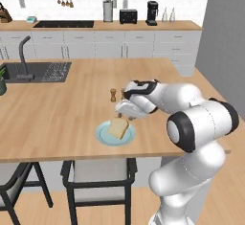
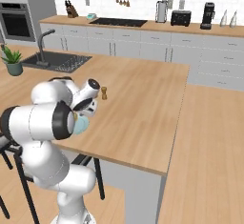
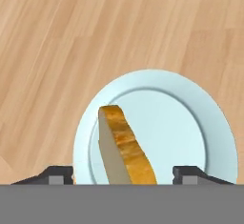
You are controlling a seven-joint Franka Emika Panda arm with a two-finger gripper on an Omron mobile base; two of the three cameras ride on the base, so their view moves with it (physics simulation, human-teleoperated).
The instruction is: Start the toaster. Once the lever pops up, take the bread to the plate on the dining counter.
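Bread [image 3: 125, 149] leans tilted on the plate [image 3: 190, 118], hand [image 3: 127, 174] spread wide just above it, fingers clear of the slice.

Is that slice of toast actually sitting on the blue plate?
Touching. In the hand view the bread stands on edge on the plate, leaning; the left base view shows it inside the rim.
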